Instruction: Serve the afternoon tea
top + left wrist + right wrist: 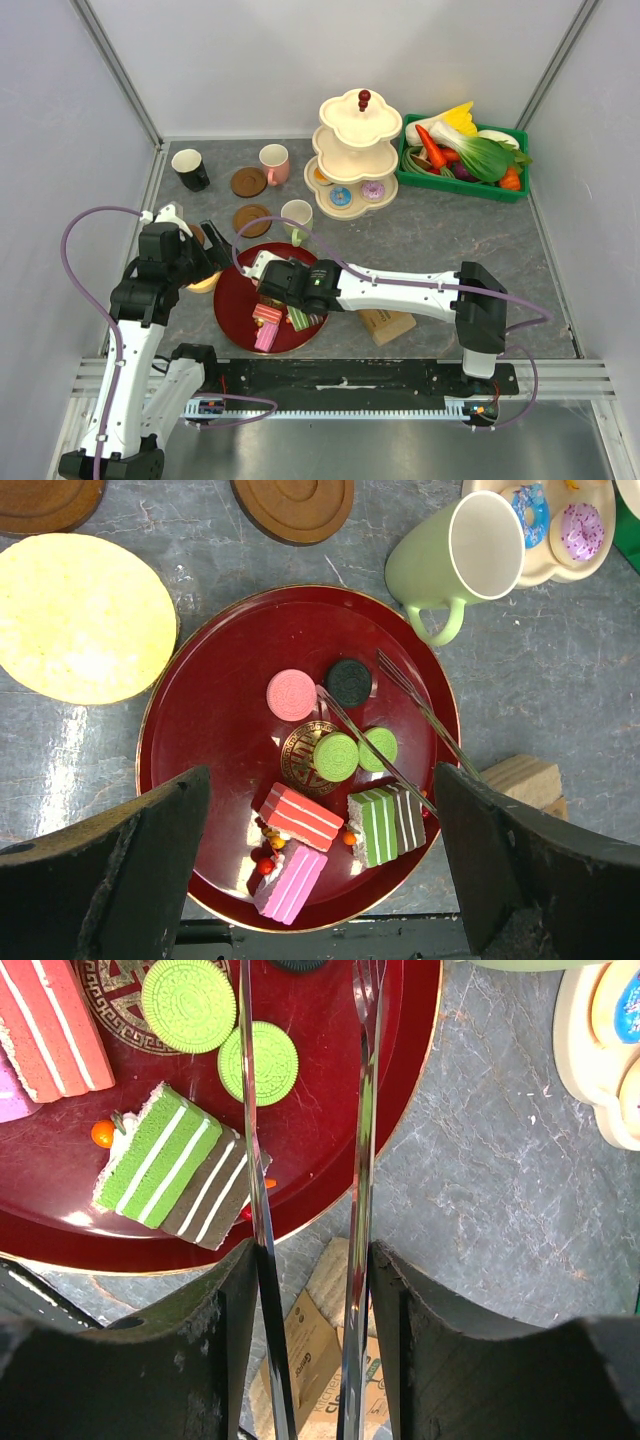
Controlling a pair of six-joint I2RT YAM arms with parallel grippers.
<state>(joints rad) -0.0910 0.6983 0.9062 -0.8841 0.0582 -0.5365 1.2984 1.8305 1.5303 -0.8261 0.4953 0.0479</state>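
Observation:
A red round tray [232,312] holds four macarons, pink [291,695], black [348,682] and two green [336,756], and striped cake slices: red [301,817], pink [292,883], green [374,826] and brown [407,817]. My right gripper [272,287] is shut on metal tongs [252,1110]. The tongs' arms stand apart over the tray, with the black macaron between their tips. My left gripper [320,780] is open and empty above the tray's left edge. A pale-green mug [297,217], pink mug [274,163], black mug [190,168] and two brown coasters [248,181] stand behind.
A cream tiered stand [355,150] at the back holds a blue donut [340,196] and a pink donut [372,190]. A green crate of toy vegetables [462,150] stands at the back right. A tan block [385,322] lies right of the tray. A yellow disc [80,615] lies to the tray's left.

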